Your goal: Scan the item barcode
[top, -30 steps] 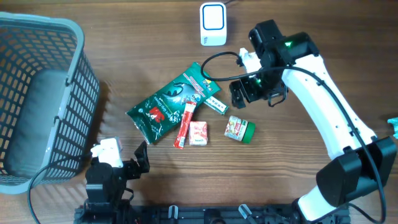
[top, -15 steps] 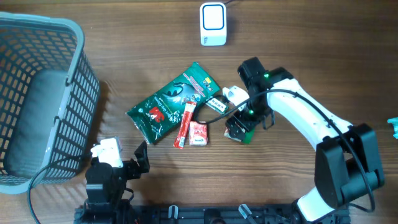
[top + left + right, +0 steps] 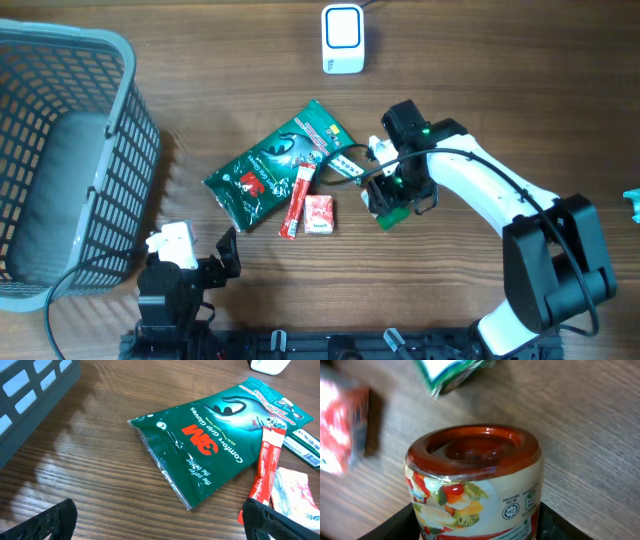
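A small jar (image 3: 475, 475) with a red base and a vegetable-picture label lies on its side on the wooden table. Its green lid end (image 3: 388, 217) pokes out below my right gripper (image 3: 392, 200). In the right wrist view my right gripper (image 3: 476, 525) has a black finger pressed against each side of the jar. The white scanner (image 3: 342, 38) stands at the far edge of the table. My left gripper (image 3: 162, 527) rests open near the front edge, with bare wood between its fingers.
A green 3M packet (image 3: 275, 165), a red stick sachet (image 3: 298, 200), a small red-and-white packet (image 3: 319, 214) and a green-and-white strip box (image 3: 348, 166) lie just left of the jar. A grey basket (image 3: 60, 160) fills the left side.
My right arm swung down and left from near the scanner onto the jar, and its jaws closed in on the jar's sides. The left arm stayed still.
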